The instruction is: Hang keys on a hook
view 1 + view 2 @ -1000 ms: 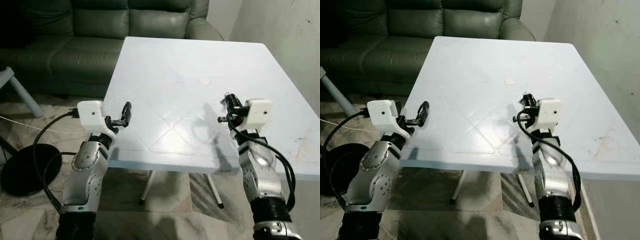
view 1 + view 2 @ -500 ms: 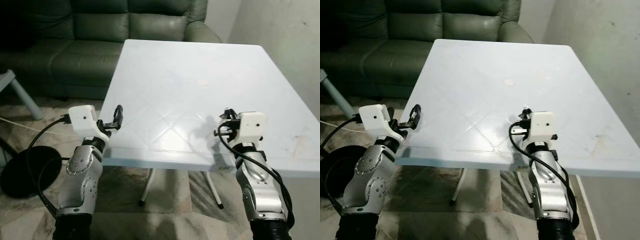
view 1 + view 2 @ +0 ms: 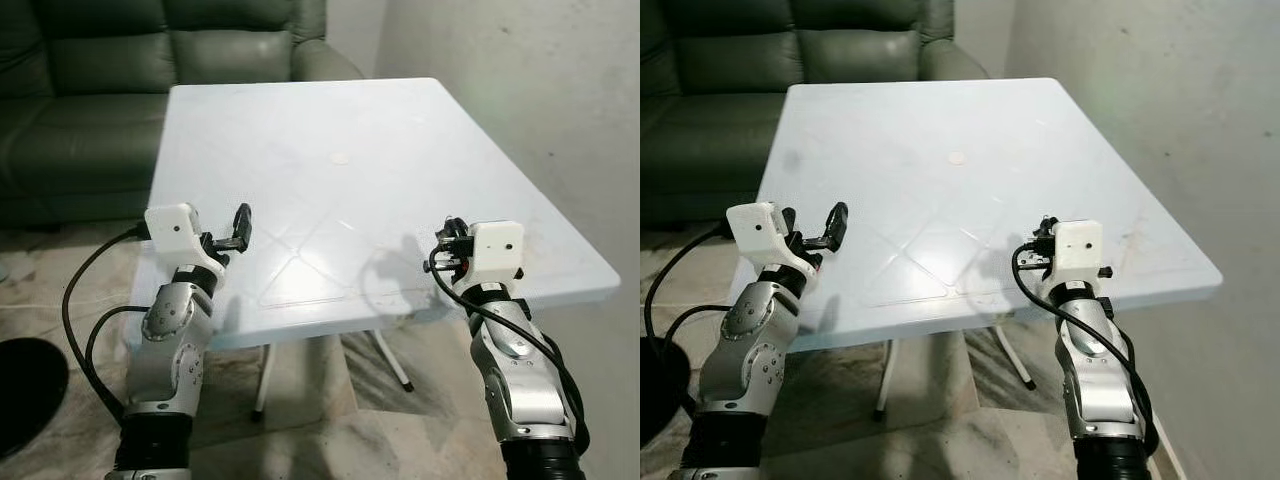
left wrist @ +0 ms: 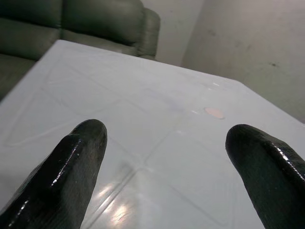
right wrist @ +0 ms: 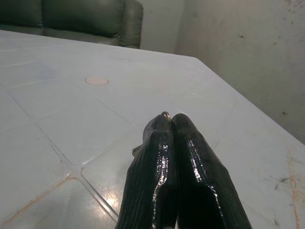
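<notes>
A small ring of the keys is pinched in the right end effector; no hook is seen yet, and the left end effector is spread.

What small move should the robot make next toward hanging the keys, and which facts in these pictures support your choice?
Probably keep turning toward the wall to look for a hook. The right gripper is pinched shut with a small metal ring poking out at its tips, likely the keys. The left gripper is open over the white table.

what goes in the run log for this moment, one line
right gripper: jaws shut on small metal key ring | left gripper: jaws open, holding nothing | both over white square plastic table | hook: unseen
</notes>
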Motion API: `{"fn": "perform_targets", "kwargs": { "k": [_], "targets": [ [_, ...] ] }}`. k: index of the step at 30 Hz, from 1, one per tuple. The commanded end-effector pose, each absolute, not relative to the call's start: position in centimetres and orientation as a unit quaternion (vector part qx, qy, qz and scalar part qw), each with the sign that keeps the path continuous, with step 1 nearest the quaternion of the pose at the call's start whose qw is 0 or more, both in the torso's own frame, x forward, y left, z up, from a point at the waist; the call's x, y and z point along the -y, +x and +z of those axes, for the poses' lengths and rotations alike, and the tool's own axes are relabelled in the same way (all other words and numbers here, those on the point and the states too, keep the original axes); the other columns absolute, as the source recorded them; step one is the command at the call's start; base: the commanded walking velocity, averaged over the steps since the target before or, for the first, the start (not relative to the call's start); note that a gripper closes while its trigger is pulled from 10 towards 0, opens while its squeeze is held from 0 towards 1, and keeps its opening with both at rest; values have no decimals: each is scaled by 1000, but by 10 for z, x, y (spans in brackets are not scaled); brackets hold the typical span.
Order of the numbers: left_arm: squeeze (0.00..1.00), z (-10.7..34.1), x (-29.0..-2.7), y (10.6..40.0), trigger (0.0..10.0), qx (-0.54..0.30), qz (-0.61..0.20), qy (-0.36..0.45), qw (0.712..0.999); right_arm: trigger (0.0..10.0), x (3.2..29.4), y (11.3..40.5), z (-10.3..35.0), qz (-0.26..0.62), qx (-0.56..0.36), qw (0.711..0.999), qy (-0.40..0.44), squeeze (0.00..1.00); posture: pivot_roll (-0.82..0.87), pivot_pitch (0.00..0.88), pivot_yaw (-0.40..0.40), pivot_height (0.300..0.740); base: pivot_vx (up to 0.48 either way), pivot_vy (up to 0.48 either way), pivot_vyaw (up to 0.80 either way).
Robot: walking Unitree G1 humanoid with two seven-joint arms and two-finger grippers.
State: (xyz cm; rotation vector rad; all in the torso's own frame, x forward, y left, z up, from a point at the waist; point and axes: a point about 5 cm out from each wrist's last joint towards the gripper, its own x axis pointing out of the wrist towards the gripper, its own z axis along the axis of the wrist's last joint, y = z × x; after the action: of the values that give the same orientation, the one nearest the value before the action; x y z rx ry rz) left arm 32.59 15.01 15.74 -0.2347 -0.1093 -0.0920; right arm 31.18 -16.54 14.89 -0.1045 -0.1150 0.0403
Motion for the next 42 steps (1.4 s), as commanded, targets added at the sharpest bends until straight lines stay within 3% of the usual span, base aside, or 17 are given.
{"fn": "perform_targets", "kwargs": {
  "k": [1,9,42],
  "targets": [
    [0,162,-146,329,10000,63,-54,-108,991,10000,161,315,157,29,69,996,-56,0,29,28,-41,732,0,0,-788],
    [0,162,-134,337,10000,57,-75,-110,989,10000,154,315,157,45,69,995,-58,0,29,37,-42,732,0,0,-788],
    [0,150,-142,326,10000,19,-16,-137,990,10000,151,306,150,43,55,996,-52,0,28,10,-42,732,0,36,-788]
  ]
}}
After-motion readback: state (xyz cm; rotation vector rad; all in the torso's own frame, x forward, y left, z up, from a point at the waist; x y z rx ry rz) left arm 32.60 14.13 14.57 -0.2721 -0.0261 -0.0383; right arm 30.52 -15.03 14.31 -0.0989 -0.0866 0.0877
